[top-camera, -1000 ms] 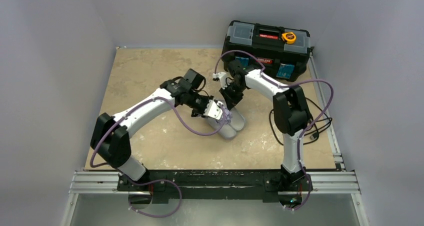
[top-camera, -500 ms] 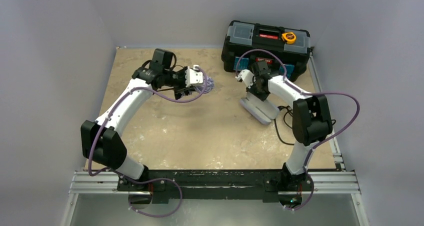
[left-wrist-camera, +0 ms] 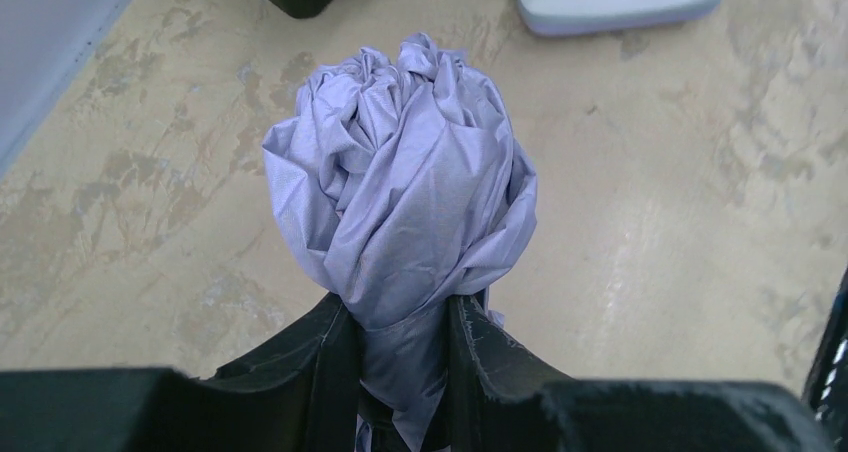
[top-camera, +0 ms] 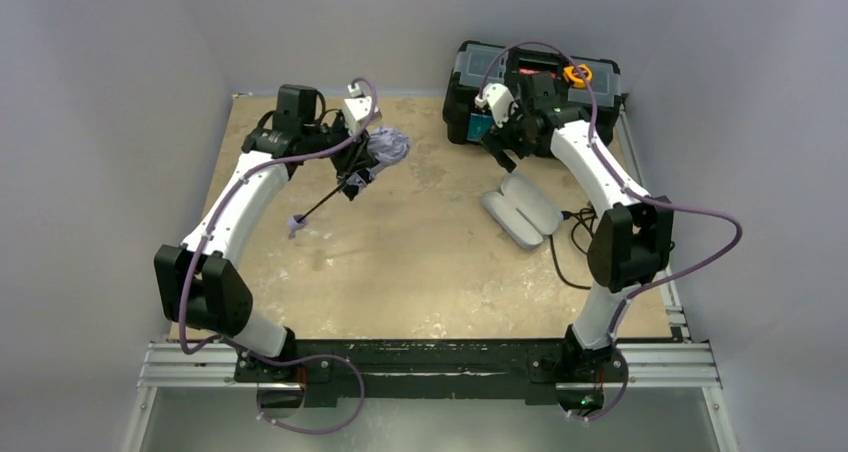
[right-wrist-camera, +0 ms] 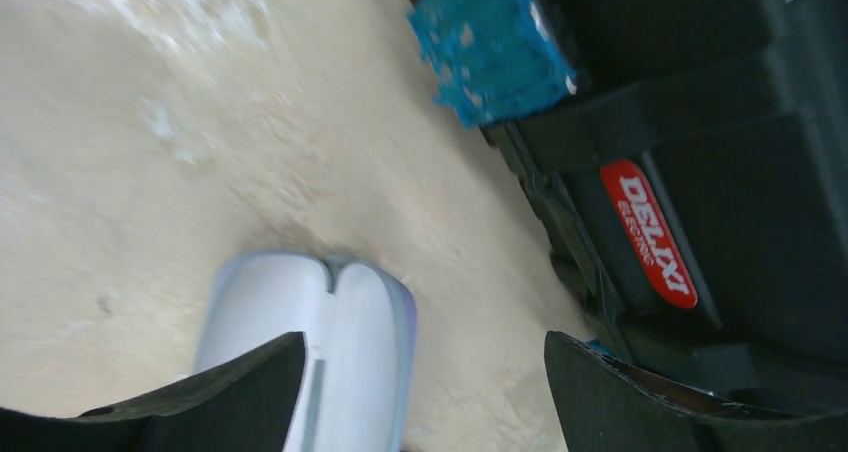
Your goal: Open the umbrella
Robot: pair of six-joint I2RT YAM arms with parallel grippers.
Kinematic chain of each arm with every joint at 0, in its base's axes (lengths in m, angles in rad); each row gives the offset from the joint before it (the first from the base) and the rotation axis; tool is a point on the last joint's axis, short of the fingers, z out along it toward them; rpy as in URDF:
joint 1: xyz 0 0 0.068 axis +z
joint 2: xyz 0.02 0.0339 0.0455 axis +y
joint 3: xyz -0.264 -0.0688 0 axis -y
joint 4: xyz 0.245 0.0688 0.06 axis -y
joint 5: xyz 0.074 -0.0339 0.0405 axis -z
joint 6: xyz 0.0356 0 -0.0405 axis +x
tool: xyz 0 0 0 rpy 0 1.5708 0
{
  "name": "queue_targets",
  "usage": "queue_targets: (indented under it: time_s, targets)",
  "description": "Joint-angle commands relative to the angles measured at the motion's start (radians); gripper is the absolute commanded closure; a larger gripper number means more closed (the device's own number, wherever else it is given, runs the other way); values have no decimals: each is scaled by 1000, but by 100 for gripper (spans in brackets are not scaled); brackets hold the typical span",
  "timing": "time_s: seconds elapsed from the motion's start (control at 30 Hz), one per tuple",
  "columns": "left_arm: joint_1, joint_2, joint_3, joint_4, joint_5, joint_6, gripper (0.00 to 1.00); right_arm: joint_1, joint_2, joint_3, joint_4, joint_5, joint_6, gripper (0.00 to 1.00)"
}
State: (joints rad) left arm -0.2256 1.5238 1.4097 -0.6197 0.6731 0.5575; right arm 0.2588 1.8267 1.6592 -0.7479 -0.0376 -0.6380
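The umbrella [top-camera: 385, 146] is folded, a crumpled pale lavender bundle held in the air over the table's back left. Its thin dark shaft [top-camera: 325, 200] slants down-left to the small lavender knob handle [top-camera: 296, 222]. My left gripper [top-camera: 362, 162] is shut on the lower neck of the bundle. In the left wrist view the fabric [left-wrist-camera: 400, 172] bulges above the left gripper [left-wrist-camera: 400, 307], pinched between both black fingers. My right gripper [top-camera: 497, 152] hangs open and empty in front of the toolbox; the right wrist view shows the right gripper [right-wrist-camera: 425, 347] with its jaws wide apart.
A pale lavender clamshell case [top-camera: 520, 210] lies open on the table right of centre, also below my right fingers [right-wrist-camera: 330, 342]. A black toolbox [top-camera: 535, 90] with a red label [right-wrist-camera: 650, 234] stands at the back right. Black cables [top-camera: 575, 242] trail near the right arm.
My left arm carried the umbrella up and to the back left, and its shaft now hangs out with the handle. My right gripper opened, let go of the case and rose toward the toolbox.
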Motion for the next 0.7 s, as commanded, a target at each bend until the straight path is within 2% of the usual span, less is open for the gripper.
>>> queue_targets:
  time_s: [0.0, 0.13, 0.27, 0.37, 0.43, 0.5, 0.6, 0.67]
  targets:
    - [42, -79, 115, 191, 71, -404, 100, 2, -111, 89, 4, -237, 162, 10]
    - [64, -66, 248, 238, 12, -669, 100, 1, -199, 97, 149, -348, 329, 1]
    - [68, -32, 411, 233, -32, -860, 100, 2, -314, 18, 391, -455, 540, 1]
    - [67, -54, 394, 389, -53, -1028, 100, 3, -376, -61, 640, -583, 745, 1]
    - [68, -77, 337, 573, -24, -1107, 100, 23, -347, -60, 738, -652, 907, 1]
    - [66, -88, 298, 726, 1, -1180, 97, 100, -298, -25, 743, -660, 934, 1]
    - [42, -58, 332, 767, 44, -1227, 100, 203, -259, -14, 866, -626, 951, 1]
    - [25, -60, 329, 803, 21, -1242, 100, 270, -230, 8, 883, -599, 931, 1]
